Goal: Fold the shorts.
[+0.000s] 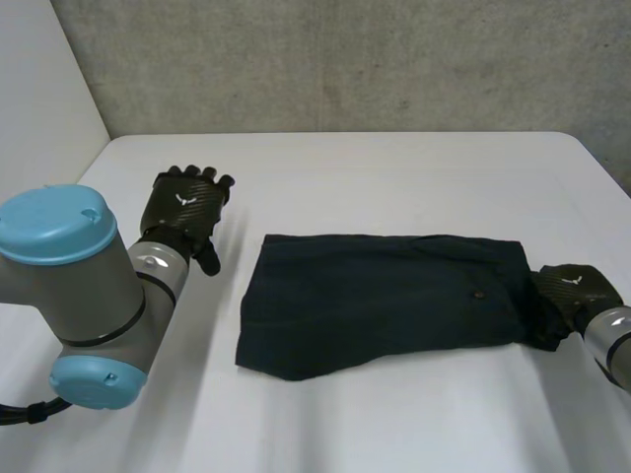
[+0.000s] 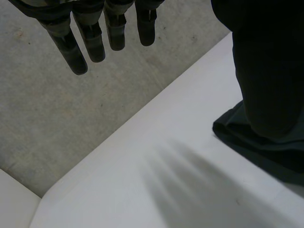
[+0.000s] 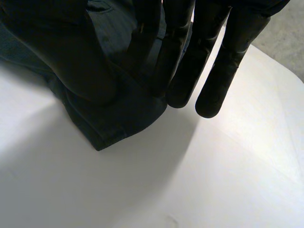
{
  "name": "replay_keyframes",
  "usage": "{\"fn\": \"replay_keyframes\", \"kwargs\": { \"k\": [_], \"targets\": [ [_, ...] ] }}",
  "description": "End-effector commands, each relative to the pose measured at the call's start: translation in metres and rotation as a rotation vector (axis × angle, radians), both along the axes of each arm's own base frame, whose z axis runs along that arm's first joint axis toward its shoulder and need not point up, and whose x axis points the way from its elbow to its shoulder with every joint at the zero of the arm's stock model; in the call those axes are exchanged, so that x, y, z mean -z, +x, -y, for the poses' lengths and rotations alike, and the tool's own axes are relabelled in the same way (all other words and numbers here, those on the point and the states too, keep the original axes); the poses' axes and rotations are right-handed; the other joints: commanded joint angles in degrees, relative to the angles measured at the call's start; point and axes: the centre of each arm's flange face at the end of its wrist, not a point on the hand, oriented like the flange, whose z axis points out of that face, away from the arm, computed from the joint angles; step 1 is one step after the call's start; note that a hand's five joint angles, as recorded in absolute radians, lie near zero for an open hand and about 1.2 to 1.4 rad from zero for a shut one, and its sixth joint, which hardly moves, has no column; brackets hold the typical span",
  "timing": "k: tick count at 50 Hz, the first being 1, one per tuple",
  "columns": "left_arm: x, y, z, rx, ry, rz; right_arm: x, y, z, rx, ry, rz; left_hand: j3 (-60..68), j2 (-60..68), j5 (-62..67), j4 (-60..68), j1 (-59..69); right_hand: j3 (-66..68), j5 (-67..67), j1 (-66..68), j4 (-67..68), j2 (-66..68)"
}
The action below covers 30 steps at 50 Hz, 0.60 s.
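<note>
Across the middle of the white desk [image 1: 394, 168] lay the dark navy cloth shorts [image 1: 385, 301], spread flat in a long band running from side to side, with fairly even edges and one layer seemingly lying over another. At the right end of that band sat the black right hand [image 1: 574, 288]. Its wrist view had the near right corner of the cloth caught between the thumb and the straight fingers, so it held the shorts in a pinch, and the cloth puckered a little beside it. Well apart from the left end, the black left hand [image 1: 185, 212] hovered over bare desk with fingers straight and loosely spread, holding nothing. A small dark button [image 1: 478, 294] showed on the top layer, nearer the right end.

By my reading, the step in hand was the crosswise fold, with the right end gripped to be carried over. The next move would call for lifting that corner just clear, sweeping it leftwards and laying it square on the left edge, while the free left hand could pin the left end against sliding.
</note>
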Motion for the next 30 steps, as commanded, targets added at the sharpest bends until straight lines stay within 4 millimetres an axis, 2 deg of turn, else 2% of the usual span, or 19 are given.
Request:
{"fn": "replay_keyframes", "kwargs": {
  "k": [1, 2, 5, 6, 9, 10, 13, 14, 17, 18, 21, 23, 24, 26, 28, 30],
  "targets": [
    [-0.006, 0.003, -0.004, -0.003, -0.011, -0.006, -0.024, -0.007, 0.01, -0.009, -0.059, -0.079, -1.94, -1.29, -2.31, -1.54, -0.72, 12.14, 17.15, 28.07, 11.91, 13.29],
    [-0.007, 0.004, -0.004, -0.005, -0.013, -0.006, -0.038, -0.004, 0.013, -0.029, -0.114, -0.107, -1.94, -1.29, -2.31, -1.54, -0.72, 12.14, 17.15, 28.07, 11.91, 13.29],
    [-0.011, 0.004, -0.004, -0.006, -0.022, -0.013, -0.058, 0.012, 0.01, -0.092, -0.199, -0.134, -1.94, -1.29, -2.31, -1.54, -0.72, 12.14, 17.15, 28.07, 11.91, 13.29],
    [-0.012, 0.005, -0.004, -0.008, -0.023, -0.013, -0.072, 0.03, 0.005, -0.151, -0.257, -0.138, -1.94, -1.29, -2.31, -1.54, -0.72, 12.14, 17.15, 28.07, 11.91, 13.29],
    [-0.016, 0.009, -0.003, -0.02, -0.031, -0.017, -0.088, 0.062, -0.007, -0.256, -0.321, -0.127, -2.1, -1.46, -2.48, -1.7, -0.88, 12.14, 17.15, 28.07, 11.91, 13.29],
    [-0.016, 0.011, -0.002, -0.025, -0.033, -0.018, -0.094, 0.084, -0.018, -0.33, -0.35, -0.115, -1.94, -1.29, -2.32, -1.54, -0.72, 12.14, 17.15, 28.07, 11.91, 13.29],
    [-0.022, 0.017, -0.001, -0.042, -0.044, -0.023, -0.099, 0.118, -0.041, -0.459, -0.379, -0.096, -1.94, -1.29, -2.31, -1.54, -0.72, 12.14, 17.15, 28.07, 11.91, 13.29],
    [-0.023, 0.018, -0.002, -0.043, -0.048, -0.025, -0.098, 0.143, -0.058, -0.548, -0.396, -0.087, -1.94, -1.29, -2.31, -1.54, -0.72, 12.14, 17.15, 28.07, 11.91, 13.29],
    [-0.025, 0.018, -0.004, -0.042, -0.051, -0.027, -0.091, 0.18, -0.088, -0.696, -0.42, -0.094, -1.94, -1.29, -2.32, -1.54, -0.72, 12.14, 17.15, 28.07, 11.91, 13.29],
    [-0.027, 0.019, -0.004, -0.045, -0.054, -0.028, -0.083, 0.2, -0.108, -0.786, -0.43, -0.115, -2.1, -1.46, -2.48, -1.7, -0.88, 12.14, 17.15, 28.07, 11.91, 13.29],
    [-0.028, 0.02, -0.007, -0.043, -0.055, -0.029, -0.062, 0.228, -0.138, -0.923, -0.433, -0.159, -2.1, -1.46, -2.48, -1.71, -0.89, 12.14, 17.15, 28.07, 11.91, 13.29],
    [-0.028, 0.021, -0.007, -0.043, -0.054, -0.03, -0.051, 0.236, -0.148, -0.968, -0.426, -0.177, -2.1, -1.46, -2.48, -1.71, -0.89, 12.14, 17.15, 28.07, 11.91, 13.29],
    [-0.028, 0.02, -0.008, -0.042, -0.054, -0.028, -0.038, 0.241, -0.154, -0.999, -0.403, -0.189, -2.1, -1.46, -2.48, -1.71, -0.89, 12.14, 17.15, 28.07, 11.91, 13.29],
    [-0.027, 0.021, -0.008, -0.043, -0.052, -0.027, -0.028, 0.246, -0.158, -1.017, -0.386, -0.193, -2.1, -1.46, -2.48, -1.71, -0.89, 12.14, 17.15, 28.07, 11.91, 13.29],
    [-0.027, 0.021, -0.008, -0.043, -0.051, -0.027, -0.021, 0.25, -0.16, -1.028, -0.375, -0.197, -2.27, -1.63, -2.65, -1.87, -1.05, 12.14, 17.15, 28.07, 11.91, 13.29],
    [-0.026, 0.021, -0.008, -0.045, -0.051, -0.026, -0.022, 0.252, -0.158, -1.024, -0.381, -0.187, -2.1, -1.46, -2.48, -1.71, -0.89, 12.14, 17.15, 28.07, 11.91, 13.29]
  ]
}}
